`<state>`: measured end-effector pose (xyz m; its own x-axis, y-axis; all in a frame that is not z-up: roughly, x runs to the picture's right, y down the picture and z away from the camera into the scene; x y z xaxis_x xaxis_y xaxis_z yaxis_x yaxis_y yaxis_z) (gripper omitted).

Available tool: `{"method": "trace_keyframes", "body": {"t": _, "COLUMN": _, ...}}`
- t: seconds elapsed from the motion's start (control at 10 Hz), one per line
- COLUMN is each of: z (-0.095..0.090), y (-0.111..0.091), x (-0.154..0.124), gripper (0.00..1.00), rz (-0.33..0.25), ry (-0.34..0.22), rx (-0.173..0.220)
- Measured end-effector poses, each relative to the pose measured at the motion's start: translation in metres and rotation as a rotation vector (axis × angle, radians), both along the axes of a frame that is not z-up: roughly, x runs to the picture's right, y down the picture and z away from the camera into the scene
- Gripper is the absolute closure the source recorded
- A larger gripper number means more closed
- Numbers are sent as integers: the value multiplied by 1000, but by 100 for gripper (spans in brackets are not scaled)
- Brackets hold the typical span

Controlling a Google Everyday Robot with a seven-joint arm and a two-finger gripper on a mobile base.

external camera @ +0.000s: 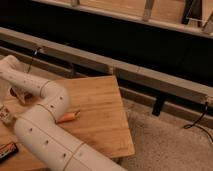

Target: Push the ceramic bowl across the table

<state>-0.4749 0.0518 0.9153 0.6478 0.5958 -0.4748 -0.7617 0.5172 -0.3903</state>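
Reaches with the white arm (45, 134) over the desk (100, 107) toward its far left part, hand (19, 94) low above the wood. Cannot tell whether the hand is open or closed. Shows the bowl (4, 114) on the desk at the left edge of view, near the hand, partly cut off. Has an orange carrot (67, 117) just beside the arm's bend.
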Motion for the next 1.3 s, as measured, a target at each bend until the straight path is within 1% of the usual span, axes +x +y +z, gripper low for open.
{"method": "trace_keyframes", "body": {"t": 0.1, "z": 1, "y": 2, "x": -2, "gripper": 35, "rz": -5, "ry": -8, "rx": -1}}
{"method": "trace_keyframes", "body": {"t": 0.3, "z": 4, "y": 2, "x": -19, "gripper": 35, "rz": -9, "ry": -63, "rx": 20}}
{"method": "trace_keyframes", "body": {"t": 0.5, "z": 5, "y": 3, "x": -32, "gripper": 35, "rz": -11, "ry": -102, "rx": 36}}
{"method": "trace_keyframes", "body": {"t": 0.7, "z": 7, "y": 3, "x": -38, "gripper": 35, "rz": -13, "ry": -120, "rx": 46}}
{"method": "trace_keyframes", "body": {"t": 1.0, "z": 10, "y": 2, "x": -39, "gripper": 35, "rz": -18, "ry": -127, "rx": 60}}
{"method": "trace_keyframes", "body": {"t": 1.2, "z": 10, "y": -5, "x": -42, "gripper": 35, "rz": -13, "ry": -135, "rx": 82}}
{"method": "trace_keyframes", "body": {"t": 1.3, "z": 12, "y": -15, "x": -47, "gripper": 35, "rz": 8, "ry": -149, "rx": 114}}
